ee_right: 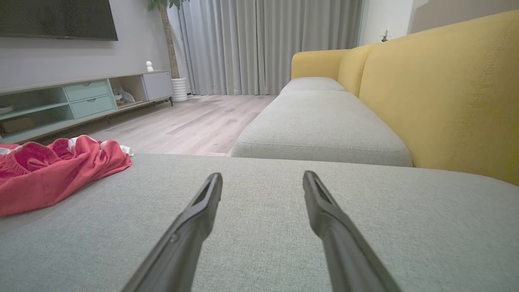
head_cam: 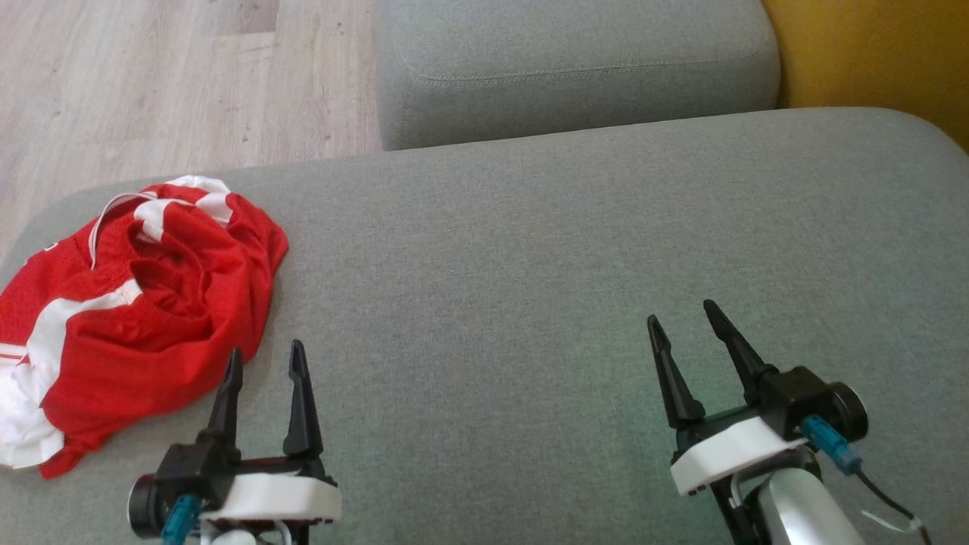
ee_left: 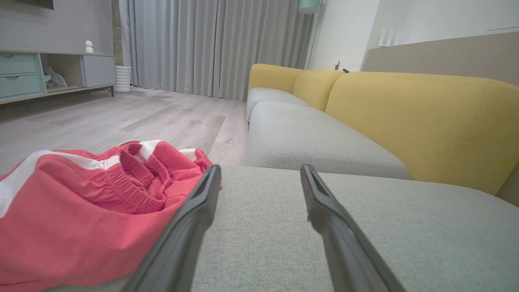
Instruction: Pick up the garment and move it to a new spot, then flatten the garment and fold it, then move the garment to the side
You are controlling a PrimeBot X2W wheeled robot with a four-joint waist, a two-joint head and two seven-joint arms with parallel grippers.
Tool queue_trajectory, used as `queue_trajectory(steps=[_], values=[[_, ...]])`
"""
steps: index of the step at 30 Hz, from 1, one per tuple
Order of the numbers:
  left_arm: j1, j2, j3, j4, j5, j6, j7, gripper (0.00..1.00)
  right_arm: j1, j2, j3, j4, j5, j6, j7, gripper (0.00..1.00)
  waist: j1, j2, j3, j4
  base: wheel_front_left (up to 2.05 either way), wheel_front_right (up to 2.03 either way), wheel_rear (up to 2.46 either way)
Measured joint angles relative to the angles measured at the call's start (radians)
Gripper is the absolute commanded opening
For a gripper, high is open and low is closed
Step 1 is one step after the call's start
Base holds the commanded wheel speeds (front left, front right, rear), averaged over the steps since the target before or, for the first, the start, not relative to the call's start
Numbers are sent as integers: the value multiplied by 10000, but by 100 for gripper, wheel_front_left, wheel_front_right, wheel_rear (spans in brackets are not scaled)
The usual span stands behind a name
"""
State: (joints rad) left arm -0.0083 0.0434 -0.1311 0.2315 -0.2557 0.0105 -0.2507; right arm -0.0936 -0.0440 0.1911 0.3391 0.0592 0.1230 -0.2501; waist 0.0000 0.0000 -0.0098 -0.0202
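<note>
Holds left end effector (head_cam: 266, 347) and right end effector (head_cam: 679, 310) wide, empty; risks snagging one layer of crumpled red shorts (head_cam: 144, 303) at ten o'clock.

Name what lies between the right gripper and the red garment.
Head view: from the right gripper, a bare stretch of grey cushion, then the left gripper, standing beside the edge of the garment.

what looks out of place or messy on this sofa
The red and white garment lies crumpled in a heap at the left end of the grey seat cushion, bunched rather than flat. Nothing else stands out.
</note>
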Motion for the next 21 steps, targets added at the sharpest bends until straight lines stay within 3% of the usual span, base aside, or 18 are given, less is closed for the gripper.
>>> queue_trajectory(steps=[21], values=[[-73, 0, -23, 732, 105, 56, -15, 100, -4, -4, -589, 274, -77, 0, -8, 100, 0, 0, -50, -35, 0, 0, 0]])
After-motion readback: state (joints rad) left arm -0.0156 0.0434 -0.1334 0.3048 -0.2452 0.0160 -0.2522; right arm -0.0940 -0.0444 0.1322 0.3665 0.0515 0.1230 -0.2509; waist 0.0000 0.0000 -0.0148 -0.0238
